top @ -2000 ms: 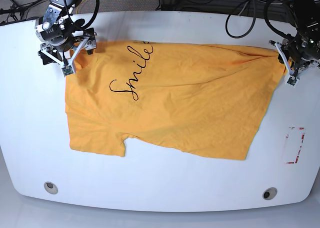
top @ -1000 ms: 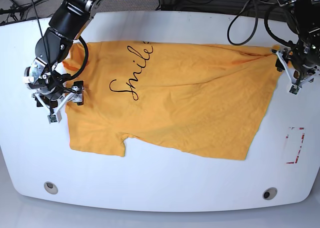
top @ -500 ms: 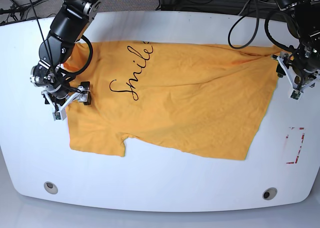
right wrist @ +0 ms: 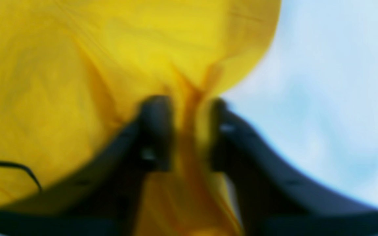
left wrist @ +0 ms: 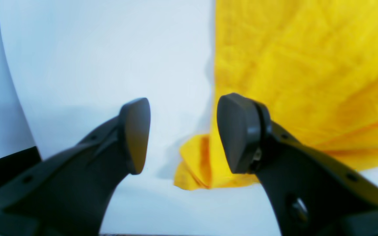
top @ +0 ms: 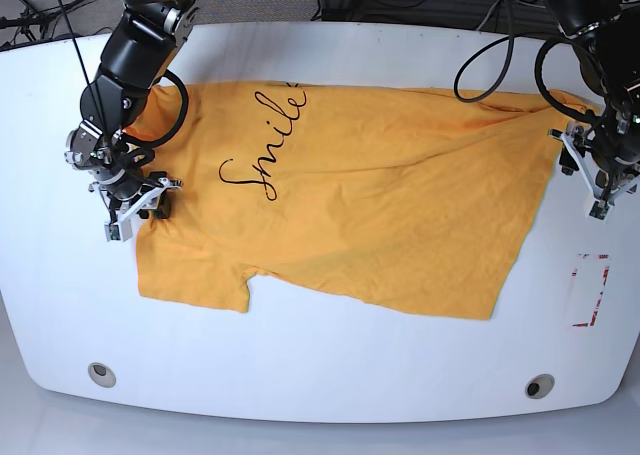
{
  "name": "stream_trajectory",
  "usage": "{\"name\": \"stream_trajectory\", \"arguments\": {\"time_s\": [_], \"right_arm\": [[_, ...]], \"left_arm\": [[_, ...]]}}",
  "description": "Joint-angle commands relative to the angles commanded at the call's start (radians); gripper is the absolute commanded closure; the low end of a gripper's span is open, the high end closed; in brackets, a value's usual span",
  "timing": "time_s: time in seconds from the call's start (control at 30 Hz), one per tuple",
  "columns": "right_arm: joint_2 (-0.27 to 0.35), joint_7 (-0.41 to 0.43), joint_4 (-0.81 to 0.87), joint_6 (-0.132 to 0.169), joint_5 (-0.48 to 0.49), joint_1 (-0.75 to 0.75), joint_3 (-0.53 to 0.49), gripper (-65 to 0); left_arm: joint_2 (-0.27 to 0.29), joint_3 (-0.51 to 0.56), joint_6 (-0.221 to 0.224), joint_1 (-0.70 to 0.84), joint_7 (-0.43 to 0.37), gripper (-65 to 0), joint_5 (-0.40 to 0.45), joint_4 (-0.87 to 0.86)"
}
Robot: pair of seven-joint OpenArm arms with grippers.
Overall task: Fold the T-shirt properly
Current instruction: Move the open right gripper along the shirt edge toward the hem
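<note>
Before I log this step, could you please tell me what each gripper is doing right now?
Left gripper: open, empty, at the T-shirt edge.
Right gripper: shut on the T-shirt.

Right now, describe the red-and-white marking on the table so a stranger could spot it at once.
Start from the white table and the orange-yellow T-shirt spread across it. In the base view, look just past the shirt's right edge, below the left claw. There lies a small upright red-and-white rectangle, flat on the tabletop and clear of the shirt, the only red thing there.
</note>
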Motion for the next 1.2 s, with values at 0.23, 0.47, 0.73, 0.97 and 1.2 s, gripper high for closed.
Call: {"name": "stream_trajectory", "arguments": {"time_s": [0.23,0.47,0.73,0.97,1.2], "right_arm": [[-0.002,-0.002,0.005,0.000,0.000,-0.002,0.000,0.0],[-0.003,-0.057,0.066,0.000,0.008,-0.020,0.000,0.0],[-0.028,-0.061,0.103,0.000,0.002,-0.031,0.000,0.0],[-0.038,-0.063,0.126,0.000,0.002,-0.037,0.000,0.0],[-0.071,-0.064,0.193,0.000,0.002,-0.069,-0.002,0.0]], "left_arm": [[-0.002,0.003,0.000,-0.141,-0.002,-37.9,0.000,-0.203],[-0.002,0.005,0.000,-0.273,-0.008,-50.7,0.015,-0.410],[0.012,0.058,0.000,-0.381,-0.143,-51.0,0.120,-0.555],[0.035,0.068,0.000,-0.425,-0.288,-51.0,0.186,-0.694],[0.054,0.068,0.000,-0.482,-0.428,-51.0,0.232,-0.867]]}}
